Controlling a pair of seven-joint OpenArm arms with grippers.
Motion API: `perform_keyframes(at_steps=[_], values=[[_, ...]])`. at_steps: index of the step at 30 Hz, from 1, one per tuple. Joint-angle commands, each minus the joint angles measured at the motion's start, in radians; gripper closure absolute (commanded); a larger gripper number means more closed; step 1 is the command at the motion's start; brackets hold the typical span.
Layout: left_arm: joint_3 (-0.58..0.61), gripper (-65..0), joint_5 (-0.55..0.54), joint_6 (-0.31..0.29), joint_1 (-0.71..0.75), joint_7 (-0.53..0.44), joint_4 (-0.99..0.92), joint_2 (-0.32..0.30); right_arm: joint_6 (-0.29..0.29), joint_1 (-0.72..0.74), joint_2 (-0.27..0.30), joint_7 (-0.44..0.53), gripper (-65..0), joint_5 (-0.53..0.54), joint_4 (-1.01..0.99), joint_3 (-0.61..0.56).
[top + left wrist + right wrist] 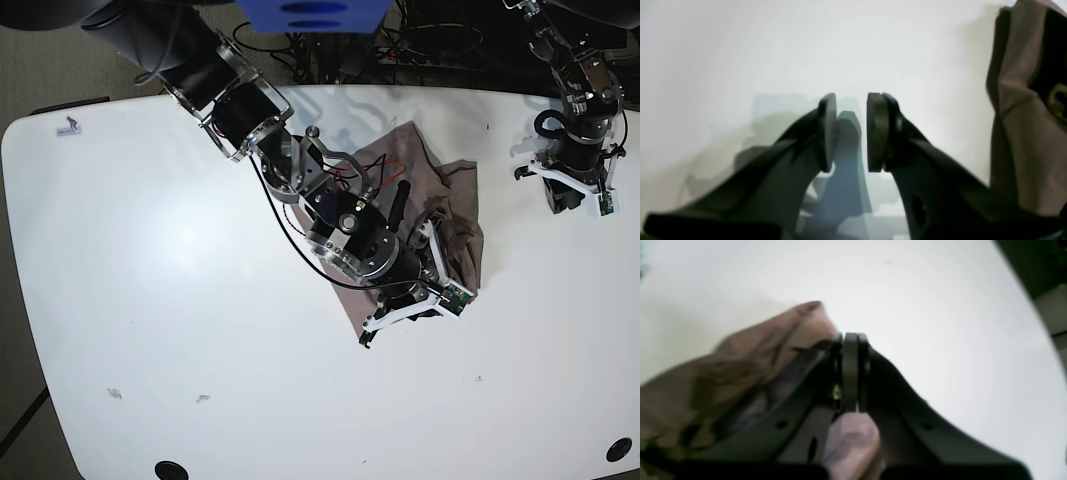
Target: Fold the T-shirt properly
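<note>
The T-shirt (pixel 445 185) lies bunched and wrinkled on the white table (pixel 200 300), right of the middle in the base view, partly under my right arm. My right gripper (pixel 432 242) is low over the cloth's right part. In the right wrist view the right gripper (pixel 850 370) has its pads pressed together, and mauve T-shirt (pixel 740 356) fabric bunches to their left and below them. My left gripper (pixel 556 205) hangs at the far right, apart from the cloth. In its own view the left gripper (pixel 850 133) stands open and empty, with the T-shirt (pixel 1023 116) at the frame's right edge.
The table's rounded back right edge (pixel 600 100) runs close behind the left arm. Cables and a blue box (pixel 310 12) sit beyond the back edge. A small sticker (pixel 68 127) marks the far left corner, and small specks (pixel 115 393) lie near the front.
</note>
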Motion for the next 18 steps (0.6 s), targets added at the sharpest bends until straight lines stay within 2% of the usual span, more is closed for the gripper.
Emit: perform_keyframes(at_steps=[1,18], values=[[-0.004,-15.7,-0.006,0.001,-0.001,-0.023,0.017,-0.009,-0.003,0.02,-0.015,0.034,0.0,-0.027,-0.017,0.004],[-0.004,-15.7,-0.006,0.001,-0.004,-0.023,0.017,-0.009,-0.003,-0.018,-0.015,0.057,0.0,-0.032,-0.057,0.006]])
